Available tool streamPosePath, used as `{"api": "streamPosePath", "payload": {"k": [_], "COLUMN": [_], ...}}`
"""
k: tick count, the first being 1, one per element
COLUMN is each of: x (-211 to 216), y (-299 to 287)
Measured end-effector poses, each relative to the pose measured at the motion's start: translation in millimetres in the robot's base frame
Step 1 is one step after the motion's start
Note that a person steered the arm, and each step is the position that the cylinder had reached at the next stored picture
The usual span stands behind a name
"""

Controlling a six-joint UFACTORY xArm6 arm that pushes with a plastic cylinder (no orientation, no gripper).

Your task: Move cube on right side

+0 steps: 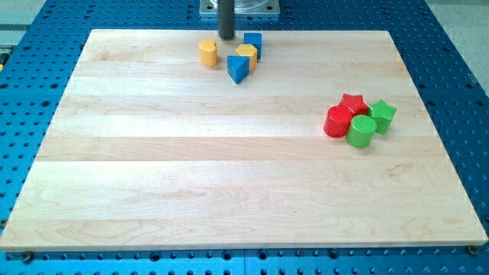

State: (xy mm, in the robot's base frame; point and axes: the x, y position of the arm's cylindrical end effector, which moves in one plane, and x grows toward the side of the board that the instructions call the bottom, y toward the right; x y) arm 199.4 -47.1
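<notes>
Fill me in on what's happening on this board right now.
A robot arm with a dark rod is working at the view's top edge of the wooden board. My tip sits between the yellow heart-shaped block and the blue cube, touching neither as far as I can tell. A yellow hexagonal block and a blue triangular block sit just below. At the view's right, a red cylinder, red star, green cylinder and green star are clustered together.

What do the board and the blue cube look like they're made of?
The board looks like pale wood, with visible grain and plank seams, matte. The blue cube has flat uniform colour, so it is probably painted wood or plastic; I cannot tell which.
</notes>
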Motion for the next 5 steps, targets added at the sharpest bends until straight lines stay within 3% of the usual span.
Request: {"api": "streamPosePath", "payload": {"k": [3, 5], "x": [61.5, 48.2], "y": [39.4, 119.2]}}
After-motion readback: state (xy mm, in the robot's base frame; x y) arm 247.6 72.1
